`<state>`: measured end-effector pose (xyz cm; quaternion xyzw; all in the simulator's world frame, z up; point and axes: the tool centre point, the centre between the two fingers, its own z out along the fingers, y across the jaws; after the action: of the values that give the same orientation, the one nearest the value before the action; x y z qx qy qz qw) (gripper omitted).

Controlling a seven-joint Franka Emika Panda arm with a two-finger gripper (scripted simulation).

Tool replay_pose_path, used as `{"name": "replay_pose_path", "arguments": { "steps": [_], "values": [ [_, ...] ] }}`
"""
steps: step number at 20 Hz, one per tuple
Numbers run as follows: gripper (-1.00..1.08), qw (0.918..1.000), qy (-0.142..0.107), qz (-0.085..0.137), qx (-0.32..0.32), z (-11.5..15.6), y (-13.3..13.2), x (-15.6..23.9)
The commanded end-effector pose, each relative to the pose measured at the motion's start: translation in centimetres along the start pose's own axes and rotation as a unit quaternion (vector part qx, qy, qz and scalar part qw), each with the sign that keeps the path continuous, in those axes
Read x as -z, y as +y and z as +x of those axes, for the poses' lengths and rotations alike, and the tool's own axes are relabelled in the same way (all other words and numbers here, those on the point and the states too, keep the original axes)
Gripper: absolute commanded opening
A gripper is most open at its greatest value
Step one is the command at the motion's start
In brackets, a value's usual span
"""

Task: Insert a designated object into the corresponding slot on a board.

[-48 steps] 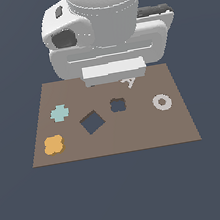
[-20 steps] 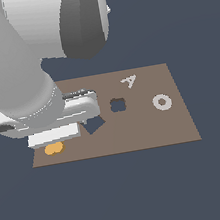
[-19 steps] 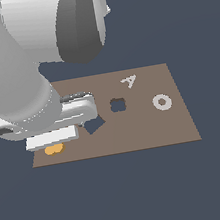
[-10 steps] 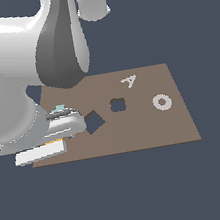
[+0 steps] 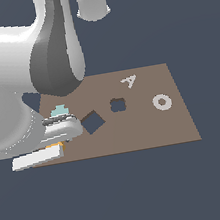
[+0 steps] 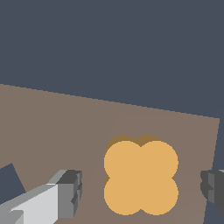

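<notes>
In the wrist view the gripper [image 6: 141, 192] is spread wide, one grey-tipped finger [image 6: 65, 194] on one side of the orange clover piece [image 6: 141, 177] and the other finger on the far side of it, near the picture's edge. Neither finger touches the piece; bare board shows between each tip and the orange lobes. The piece lies flat on the brown board [image 6: 57, 131], close to one of the board's edges and near a corner, with dark floor beyond. A sliver of a dark cut-out shows at the side of this view, past the nearer finger.

In the exterior view the arm fills the exterior view's left, bent low over the board's near corner on that side. The hand's pale body [image 5: 36, 158] lies almost level just above the board's front edge, and only a thin strip of orange [image 5: 57, 145] peeks out by it; the rest of the piece is hidden under the hand. Just behind, a bit of the pale teal piece [image 5: 59, 111] shows above the arm's wrist. Next along the board toward the exterior view's right comes the tilted dark square hole [image 5: 93, 122], then the smaller clover-shaped slot [image 5: 118, 104], well apart from the orange piece and with nothing in it. Farther on sit a white ring [image 5: 162, 102] and, toward the back edge, a small white letter-A shape [image 5: 129, 81].
</notes>
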<state>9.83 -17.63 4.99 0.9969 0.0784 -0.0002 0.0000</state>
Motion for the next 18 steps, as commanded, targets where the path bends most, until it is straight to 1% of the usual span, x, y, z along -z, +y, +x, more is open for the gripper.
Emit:
{"name": "replay_pose_path", "arguments": {
  "steps": [1, 10, 11, 18],
  "values": [
    [1.00, 1.0000, 0.000, 0.000, 0.000, 0.0, 0.0, 0.0],
    [1.00, 1.0000, 0.000, 0.000, 0.000, 0.1, 0.0, -2.0],
    [-1.00, 1.0000, 0.000, 0.000, 0.000, 0.1, 0.0, -2.0],
    [-1.00, 1.0000, 0.000, 0.000, 0.000, 0.1, 0.0, -2.0]
  ]
}}
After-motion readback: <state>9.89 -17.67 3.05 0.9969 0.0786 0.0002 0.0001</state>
